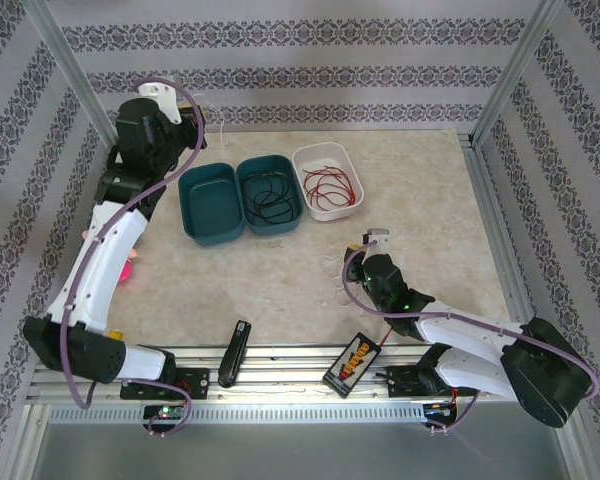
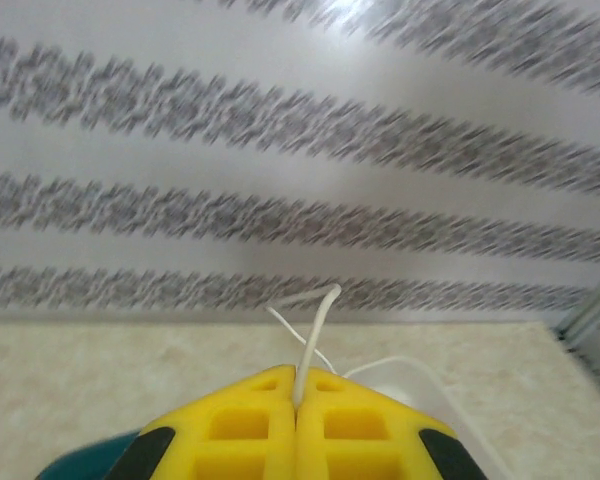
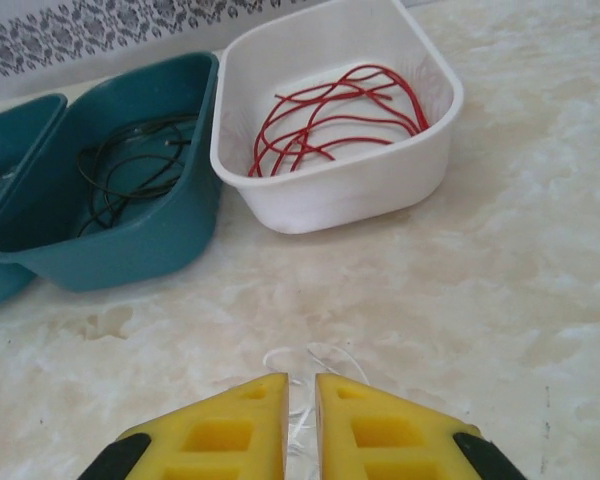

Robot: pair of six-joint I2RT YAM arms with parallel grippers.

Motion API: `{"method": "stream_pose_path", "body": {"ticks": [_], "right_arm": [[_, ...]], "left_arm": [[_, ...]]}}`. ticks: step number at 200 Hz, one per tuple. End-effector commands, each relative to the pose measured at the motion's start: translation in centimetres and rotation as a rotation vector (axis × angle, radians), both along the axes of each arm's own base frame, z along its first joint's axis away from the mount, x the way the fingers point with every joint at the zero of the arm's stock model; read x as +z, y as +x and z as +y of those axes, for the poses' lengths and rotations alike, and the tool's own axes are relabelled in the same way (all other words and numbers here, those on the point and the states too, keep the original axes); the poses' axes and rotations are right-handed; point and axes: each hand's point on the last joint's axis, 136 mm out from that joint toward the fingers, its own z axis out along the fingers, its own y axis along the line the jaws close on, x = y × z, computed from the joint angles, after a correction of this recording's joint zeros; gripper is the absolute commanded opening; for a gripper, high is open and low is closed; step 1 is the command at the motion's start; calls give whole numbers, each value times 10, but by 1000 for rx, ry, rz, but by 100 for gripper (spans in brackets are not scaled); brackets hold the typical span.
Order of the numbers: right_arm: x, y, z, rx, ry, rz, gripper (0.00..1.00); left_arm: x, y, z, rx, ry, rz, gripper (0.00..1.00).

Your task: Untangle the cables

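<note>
My left gripper (image 2: 298, 388) is raised at the back left (image 1: 192, 112), shut on the white cable (image 2: 315, 335), whose end sticks up between the yellow fingers. More of the white cable lies in loose loops on the table (image 3: 320, 362), just ahead of my right gripper (image 3: 300, 395). That gripper sits low at the middle right (image 1: 375, 240); its jaws stand a narrow gap apart with white strands in the gap. The red cable (image 3: 330, 115) lies coiled in the white bin (image 1: 326, 181). The black cable (image 3: 130, 170) lies in the middle teal bin (image 1: 270, 195).
A second teal bin (image 1: 210, 205) stands left of the others. A black-and-yellow box (image 1: 352, 362) and a black tool (image 1: 235, 352) rest on the near rail. Something pink (image 1: 130, 268) lies under the left arm. Metal frame posts (image 1: 75, 70) flank the back corners.
</note>
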Motion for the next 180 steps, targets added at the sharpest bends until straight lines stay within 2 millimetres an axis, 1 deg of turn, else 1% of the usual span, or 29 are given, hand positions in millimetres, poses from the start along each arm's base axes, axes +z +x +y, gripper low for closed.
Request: {"method": "stream_pose_path", "body": {"ticks": [1,15,23,45,67,69,71,85,128,151,180], "right_arm": [[3,-1,-6,-15,6,19,15],[2,-2,-7,-13,1,28,15],[1,-2,-6,-10,0,34,15],[-4,-3,-6,-12,-1,54,14],[-8,-4,-7,-16,-4,71,12],[1,-1,-4,-16,9,55,12],[3,0,-3,-15,14,52,12],[6,1,-3,-17,15,54,12],[14,5,-5,-21,10,56,12],[17,7,-5,-22,12,58,13],[16,7,-9,-40,4,84,16]], "left_arm": [[-38,10,28,131,19,112,0],[-56,16,42,202,69,161,0],[-66,19,46,226,89,189,0],[-95,24,51,256,118,263,0],[-125,23,53,274,113,333,0],[-128,23,53,276,112,339,0],[-131,23,53,279,112,346,0],[-152,20,56,300,107,393,0],[-209,22,51,306,72,521,0],[-232,30,47,304,57,562,0],[-261,43,43,302,58,626,0]]}}
